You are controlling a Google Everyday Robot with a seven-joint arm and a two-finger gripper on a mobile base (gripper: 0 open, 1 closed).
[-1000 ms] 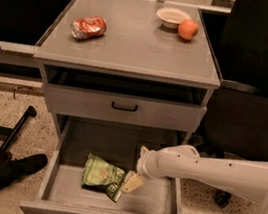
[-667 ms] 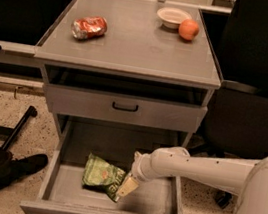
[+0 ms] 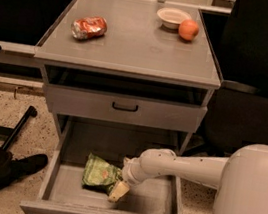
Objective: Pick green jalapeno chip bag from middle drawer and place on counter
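Setting: office or lab workspace. Evidence: grey metal drawer cabinet (image 3: 74, 102), black padded office chair (image 3: 254, 113) beside it, speckled terrazzo floor (image 3: 2, 108). Robot gripper (image 3: 119, 192) is inside the open wide grey metal drawer (image 3: 65, 192).

Pincer (image 3: 119, 192) in middle drawer (image 3: 63, 189), 4 o'clock of green jalapeno chip bag (image 3: 99, 173); floor bare at 9, 3. Bench (image 3: 133, 45): soda can (image 3: 89, 27) at 10, bowl (image 3: 172, 17), orange (image 3: 188, 30) at 1; centre free.

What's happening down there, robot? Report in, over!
Gripper down in open middle drawer, at edge of green jalapeno chip bag. Bag on drawer floor, not lifted. Nothing blocking it. Over.
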